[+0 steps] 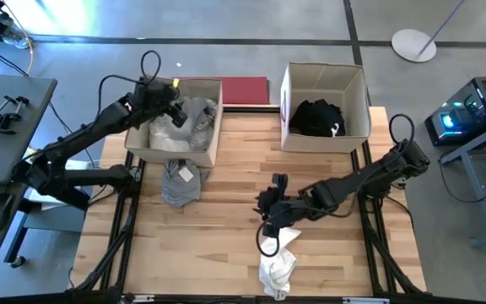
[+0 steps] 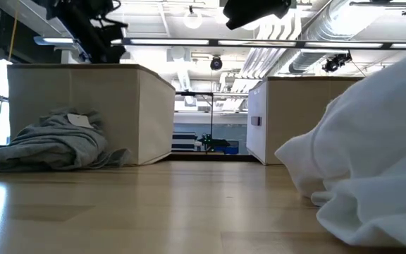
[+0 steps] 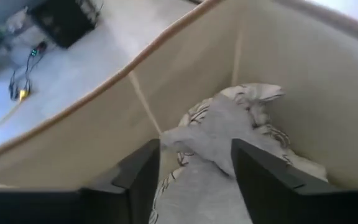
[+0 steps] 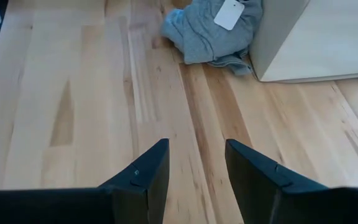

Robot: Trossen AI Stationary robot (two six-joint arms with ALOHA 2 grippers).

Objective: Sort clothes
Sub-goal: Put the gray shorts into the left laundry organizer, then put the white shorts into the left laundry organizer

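My two arms are dark, near black, built of slim jointed segments with bulkier housings at the joints. A thin black cable arcs in a loop above each arm's wrist end. My left tool [image 1: 175,108] carries a small yellow mark beside its black body. My right tool [image 1: 264,205] is black all over. Each tool has two flat, matte black fingers [image 4: 143,176] with angled, tapering tips.

two beige boxes [image 1: 326,74], red mat [image 1: 245,90], table [image 1: 226,245]
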